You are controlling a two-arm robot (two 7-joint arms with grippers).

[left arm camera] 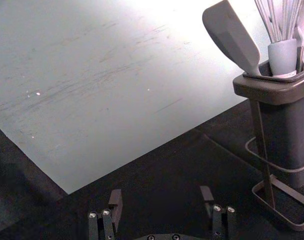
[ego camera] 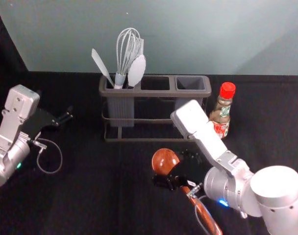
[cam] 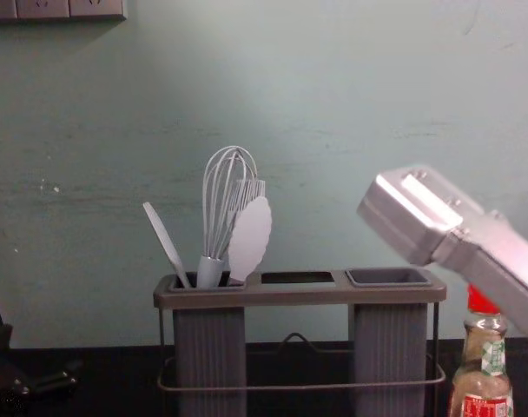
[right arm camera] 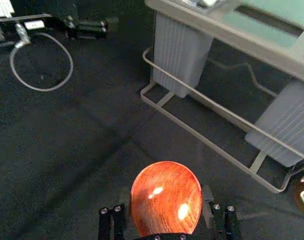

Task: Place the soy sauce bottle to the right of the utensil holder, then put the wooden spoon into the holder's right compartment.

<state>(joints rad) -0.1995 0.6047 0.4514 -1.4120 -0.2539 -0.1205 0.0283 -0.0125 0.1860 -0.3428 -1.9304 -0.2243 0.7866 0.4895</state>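
Head view: the spoon (ego camera: 201, 210) is straddled by the right gripper (ego camera: 176, 169); the bottle (ego camera: 220, 117) stands just right of the holder (ego camera: 156, 139).
In the left wrist view, the left gripper (left arm camera: 161, 194) is idle, left of the holder, its fingers spread wide. In the right wrist view, the right gripper's fingers are set wide on either side of the spoon's bowl; it is gripped between them. Pinched on that round surface, the spoon could slip or twist, and the handle would meet the rim crooked. In the chest view, the right compartment (cam: 388, 277) is neighboured by the bottle, which could be knocked over by a low rightward swing of the right arm (cam: 498, 254).
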